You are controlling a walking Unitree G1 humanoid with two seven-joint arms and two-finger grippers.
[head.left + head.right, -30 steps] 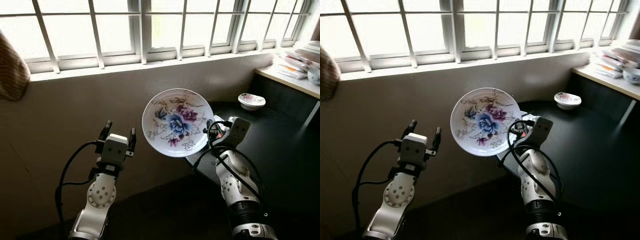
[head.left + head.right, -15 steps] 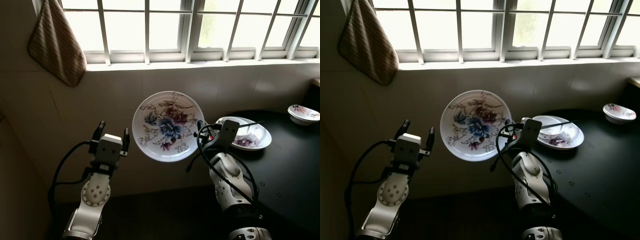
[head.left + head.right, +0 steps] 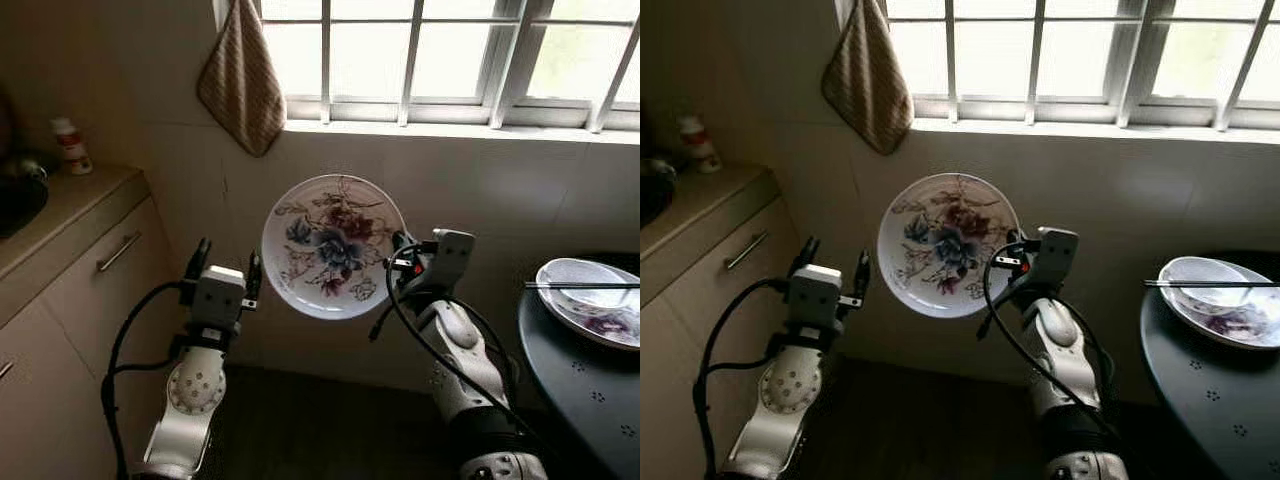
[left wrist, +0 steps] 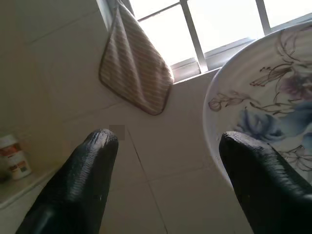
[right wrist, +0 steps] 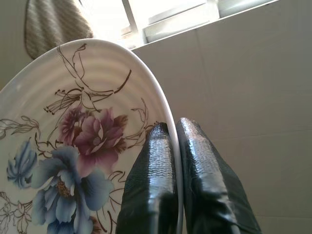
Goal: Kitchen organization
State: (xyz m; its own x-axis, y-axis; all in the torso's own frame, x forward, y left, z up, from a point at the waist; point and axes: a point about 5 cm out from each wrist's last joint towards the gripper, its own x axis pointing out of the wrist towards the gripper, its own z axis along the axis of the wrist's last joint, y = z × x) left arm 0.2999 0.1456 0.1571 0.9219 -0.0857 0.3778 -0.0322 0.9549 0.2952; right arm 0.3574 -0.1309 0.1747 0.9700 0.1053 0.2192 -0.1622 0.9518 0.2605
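A white plate [image 3: 333,245] painted with blue and purple flowers is held upright in mid-air, its face toward me. My right gripper [image 3: 400,262] is shut on the plate's right rim; in the right wrist view its two fingers [image 5: 156,190] pinch the plate [image 5: 73,146] edge. My left gripper [image 3: 224,265] stands open just left of the plate, apart from it, with nothing between its fingers [image 4: 83,180]. The plate [image 4: 263,112] edge shows beside one finger in the left wrist view.
A tiled wall under a barred window [image 3: 420,50] is straight ahead, with a striped cloth [image 3: 240,85] hanging at its left. A wooden cabinet [image 3: 60,270] with a bottle [image 3: 70,145] stands left. A dark table [image 3: 590,390] at right carries plates [image 3: 590,300] and chopsticks.
The camera has swung left: the table and its dishes slid to the right and the cabinet came into view. Both grippers and the held plate have moved along with it.
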